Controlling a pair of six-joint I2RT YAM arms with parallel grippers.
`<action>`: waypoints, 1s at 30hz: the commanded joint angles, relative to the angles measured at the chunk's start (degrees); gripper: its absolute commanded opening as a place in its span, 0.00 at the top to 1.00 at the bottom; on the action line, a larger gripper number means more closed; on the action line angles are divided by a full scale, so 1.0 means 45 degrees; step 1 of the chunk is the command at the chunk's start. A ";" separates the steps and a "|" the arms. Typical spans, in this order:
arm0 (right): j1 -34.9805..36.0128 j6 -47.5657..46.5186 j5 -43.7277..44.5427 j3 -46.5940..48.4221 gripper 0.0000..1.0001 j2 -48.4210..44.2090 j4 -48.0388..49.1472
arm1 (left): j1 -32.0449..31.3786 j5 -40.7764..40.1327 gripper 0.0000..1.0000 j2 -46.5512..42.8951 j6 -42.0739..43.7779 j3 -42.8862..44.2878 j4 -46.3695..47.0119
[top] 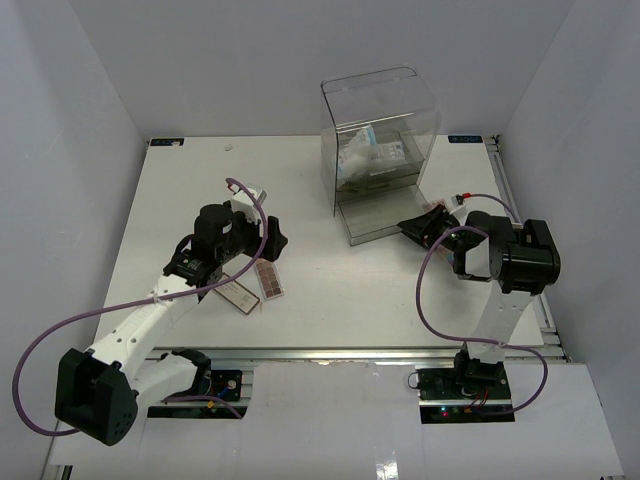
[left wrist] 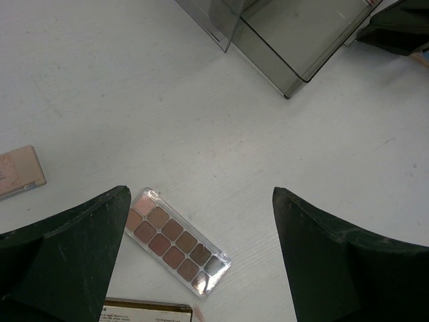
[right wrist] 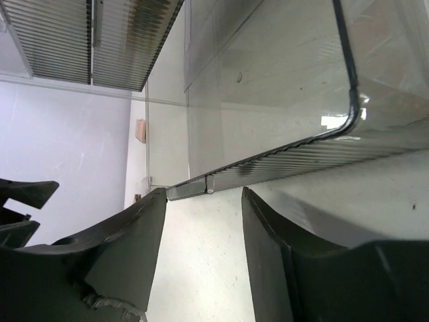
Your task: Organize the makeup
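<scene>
Brown palette [left wrist: 177,243] under spread left fingers [left wrist: 67,255], right fingers [right wrist: 124,258] parted — by drawer box [right wrist: 268,100]

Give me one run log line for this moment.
left tool: open, above brown palette | right tool: open, empty, at drawer of clear box | sachets: inside clear box

Top view: high at the near edge, looking down over the whole table [top: 330,290]. Left wrist: close overhead, facing down on the brown palette [left wrist: 175,243]. Right wrist: low, hard against the clear box [right wrist: 281,157]. All three share it.
</scene>
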 commanded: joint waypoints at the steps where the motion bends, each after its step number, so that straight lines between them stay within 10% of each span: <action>1: -0.0331 -0.0669 -0.1028 0.0222 0.35 -0.0555 -0.0544 | 0.0073 0.0286 0.02 -0.0365 -0.0105 -0.0055 0.0114; 6: -0.0588 -0.2542 -0.1990 -0.0051 0.33 -0.2110 -0.2751 | 0.0073 0.0316 0.02 -0.0326 -0.0203 -0.0006 0.0065; 18: -0.0608 -1.6627 0.0784 0.2994 0.22 -0.6204 -1.8142 | 0.0073 0.0706 0.02 -0.0537 -0.0365 0.0114 -0.0300; 30: -0.0627 -1.9700 0.7008 0.3067 0.10 -0.7458 -1.8291 | 0.0073 0.1221 0.02 -0.1380 -0.0554 -0.0192 -0.0668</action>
